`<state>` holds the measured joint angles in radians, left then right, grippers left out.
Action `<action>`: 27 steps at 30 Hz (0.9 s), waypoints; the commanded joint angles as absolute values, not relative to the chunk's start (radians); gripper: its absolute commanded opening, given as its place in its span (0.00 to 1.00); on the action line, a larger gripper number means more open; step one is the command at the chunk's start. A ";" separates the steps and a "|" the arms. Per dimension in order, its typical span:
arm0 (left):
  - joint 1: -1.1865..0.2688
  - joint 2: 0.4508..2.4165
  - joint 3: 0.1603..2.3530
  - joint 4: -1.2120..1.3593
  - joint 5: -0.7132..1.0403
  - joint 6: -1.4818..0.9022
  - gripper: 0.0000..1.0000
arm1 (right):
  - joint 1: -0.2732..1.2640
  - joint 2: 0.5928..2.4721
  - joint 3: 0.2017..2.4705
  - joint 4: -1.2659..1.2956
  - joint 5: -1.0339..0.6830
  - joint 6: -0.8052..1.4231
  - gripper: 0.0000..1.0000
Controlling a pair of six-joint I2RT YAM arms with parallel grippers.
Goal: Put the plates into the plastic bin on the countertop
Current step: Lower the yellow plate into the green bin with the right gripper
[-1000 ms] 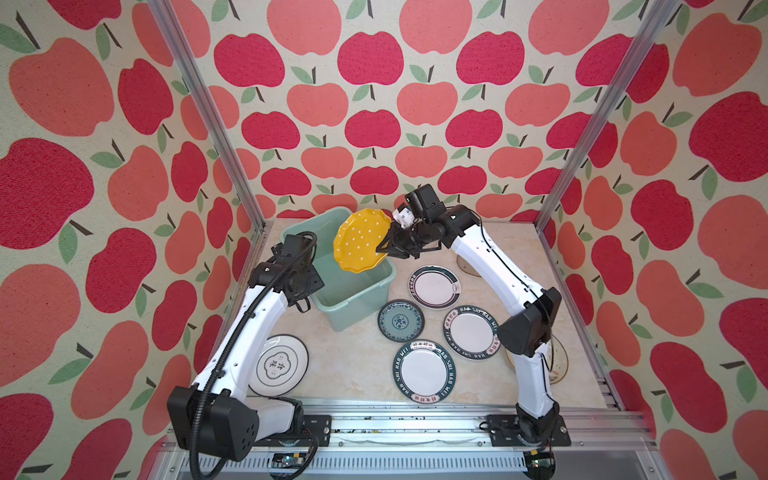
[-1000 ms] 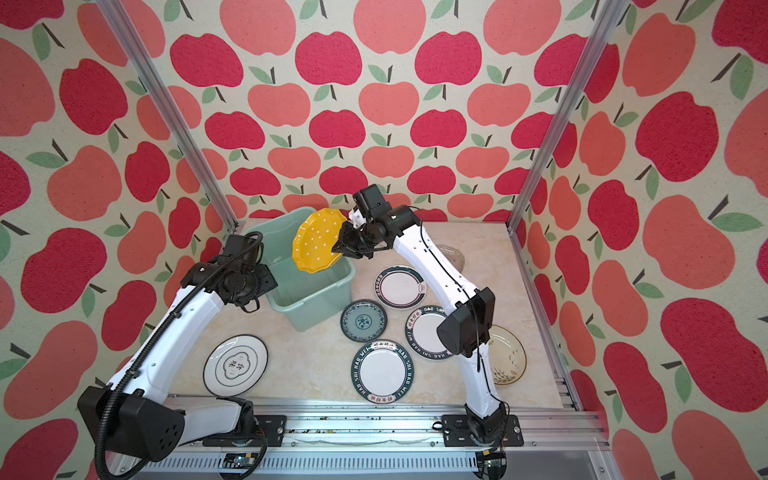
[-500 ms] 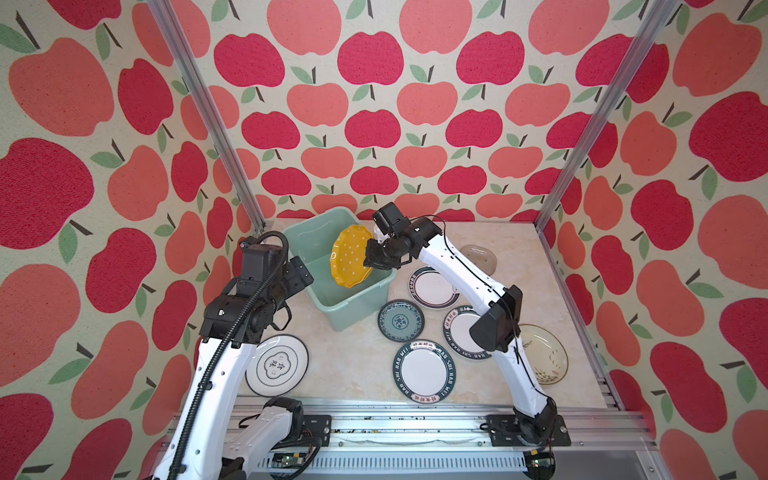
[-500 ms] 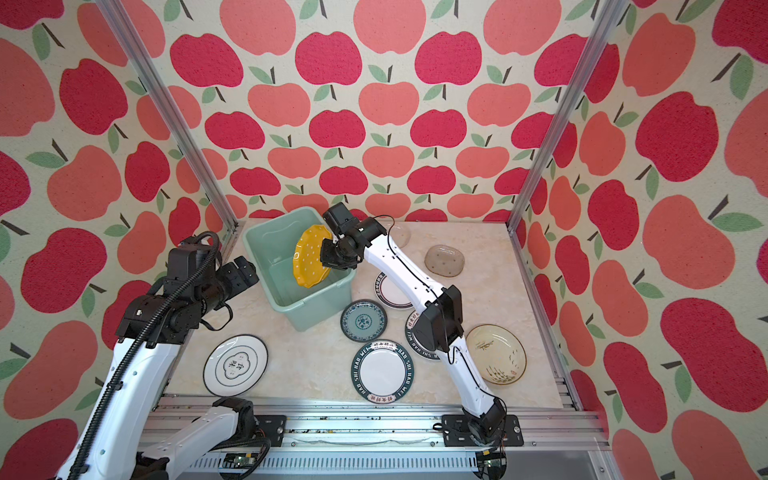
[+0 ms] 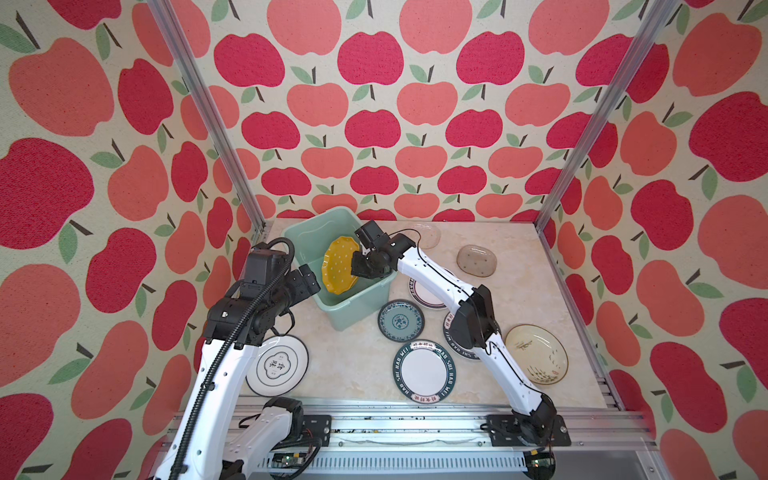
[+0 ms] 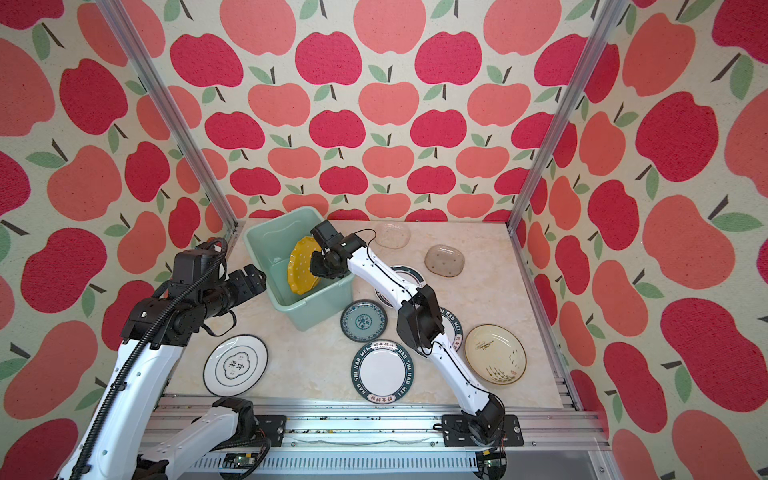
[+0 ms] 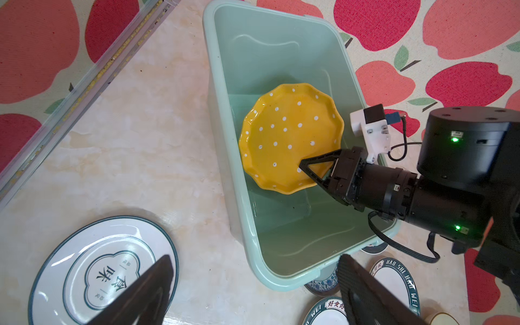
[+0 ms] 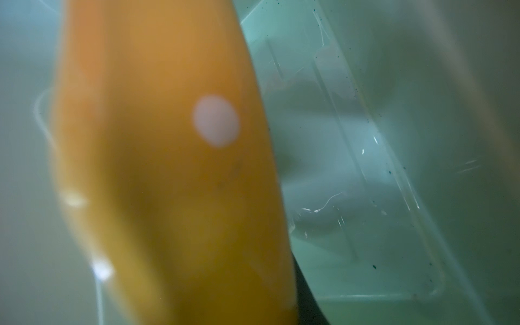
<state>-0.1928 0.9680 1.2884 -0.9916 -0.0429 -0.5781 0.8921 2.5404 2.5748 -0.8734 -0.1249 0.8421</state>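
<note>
"HAO SHI HAO WEI" and "好食好味" are read on dark-rimmed plate (image 5: pixel 424 371), well apart from right gripper (image 5: pixel 353 266); "食味" on white plate (image 5: pixel 277 365) near left gripper (image 5: pixel 309 281).

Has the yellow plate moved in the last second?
Yes. The yellow plate was above the right rim of the bin; now it is lower and further left, inside its walls.

Top pair overhead, facing down; both wrist views share plastic bin (image 7: pixel 267 56).
</note>
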 commanded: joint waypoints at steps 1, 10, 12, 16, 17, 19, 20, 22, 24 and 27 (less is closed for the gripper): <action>-0.191 0.951 1.269 -0.988 -0.015 -0.547 0.94 | 0.895 2.534 2.641 -0.709 -0.162 0.844 0.01; -0.182 0.953 1.253 -0.993 -0.005 -0.526 0.94 | 0.904 2.590 2.641 -0.664 -0.177 0.842 0.06; -0.178 0.953 1.251 -0.995 -0.003 -0.525 0.94 | 0.906 2.597 2.641 -0.662 -0.174 0.841 0.09; -0.170 0.953 1.252 -0.999 -0.002 -0.519 0.94 | 0.909 2.607 2.641 -0.663 -0.162 0.834 0.14; -0.167 0.951 1.252 -1.001 -0.002 -0.517 0.94 | 0.910 2.608 2.641 -0.666 -0.158 0.830 0.15; -0.162 0.952 1.252 -1.002 0.000 -0.514 0.94 | 0.910 2.612 2.639 -0.670 -0.155 0.827 0.17; -0.159 0.952 1.250 -1.003 0.000 -0.514 0.94 | 0.910 2.613 2.639 -0.672 -0.153 0.825 0.17; -0.154 0.953 1.250 -1.005 0.001 -0.513 0.94 | 0.911 2.616 2.640 -0.681 -0.144 0.821 0.22; -0.151 0.953 1.251 -1.005 0.001 -0.512 0.94 | 0.913 2.617 2.637 -0.687 -0.138 0.817 0.26; -0.147 0.955 1.254 -1.008 0.000 -0.512 0.94 | 0.917 2.617 2.632 -0.695 -0.122 0.799 0.32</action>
